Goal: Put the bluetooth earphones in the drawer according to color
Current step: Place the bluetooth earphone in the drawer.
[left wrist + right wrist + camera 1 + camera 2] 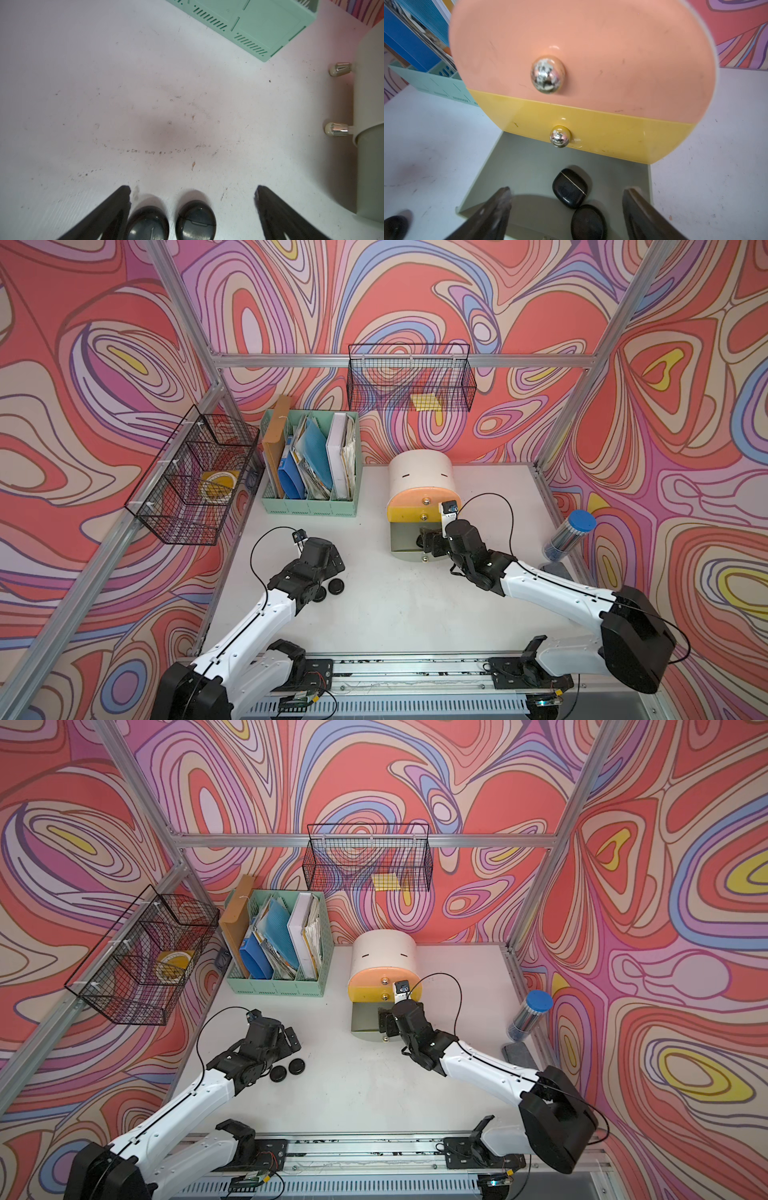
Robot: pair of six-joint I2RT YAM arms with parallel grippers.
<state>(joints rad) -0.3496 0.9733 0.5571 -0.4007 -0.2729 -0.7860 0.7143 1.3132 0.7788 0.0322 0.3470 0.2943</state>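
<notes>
We are hovering the left gripper [192, 192], jaws spread wide and empty, over two black earphone cases [147, 223] lying side by side on the table [166, 83], well left of the drawer chest [419, 472]. They are looking light, hard and slippery, so we are planning to pinch one across its narrower width. Over the chest's pulled-out grey-green bottom drawer [529, 162], the right gripper [568, 193] is hanging wide and empty above two more black cases [570, 190] inside.
</notes>
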